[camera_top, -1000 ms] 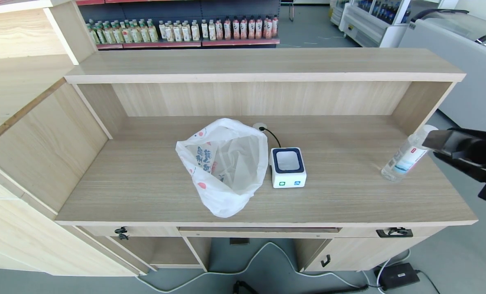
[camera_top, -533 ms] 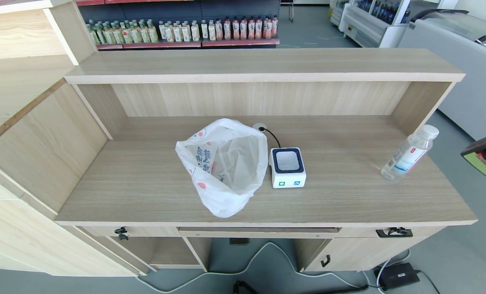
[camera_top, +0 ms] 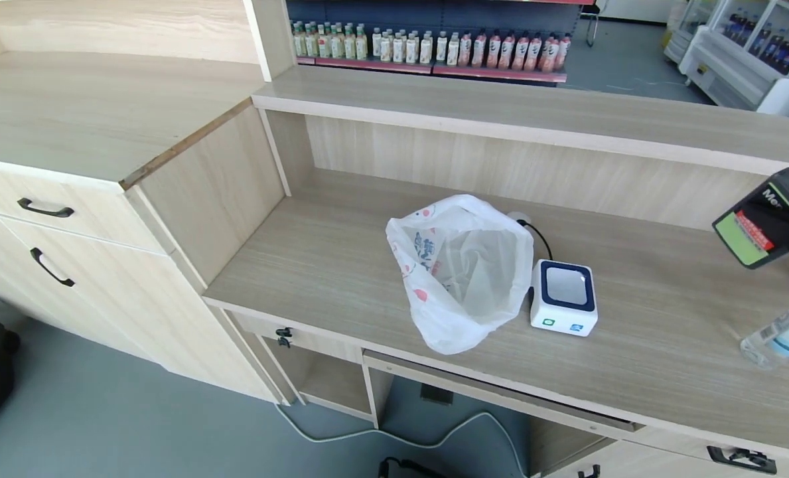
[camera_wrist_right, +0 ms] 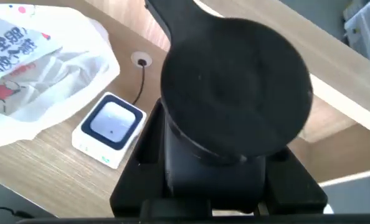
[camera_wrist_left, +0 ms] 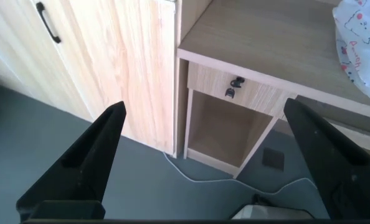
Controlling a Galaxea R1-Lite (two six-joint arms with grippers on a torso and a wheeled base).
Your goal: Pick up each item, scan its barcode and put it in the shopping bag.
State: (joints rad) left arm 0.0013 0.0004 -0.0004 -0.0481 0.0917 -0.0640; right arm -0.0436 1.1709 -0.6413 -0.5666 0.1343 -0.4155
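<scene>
The right claw [camera_wrist_right: 213, 186] is clamped on a black container [camera_top: 759, 226] with a green label, holding it up in the air well to the right of the scanner [camera_top: 563, 297]. The white shopping bag [camera_top: 460, 265] sits open right against the scanner's other side. A clear water bottle [camera_top: 782, 332] sits on the surface [camera_top: 341, 265] well right of the scanner. The left claw [camera_wrist_left: 205, 104] is spread wide over the floor [camera_wrist_left: 23, 124], far from the scanner.

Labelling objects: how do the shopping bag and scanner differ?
The shopping bag is soft, crumpled, translucent plastic; the scanner is a rigid white box. The shopping bag stands taller and wider than the scanner. The scanner has a cable, the shopping bag none. Both sit on the counter.
</scene>
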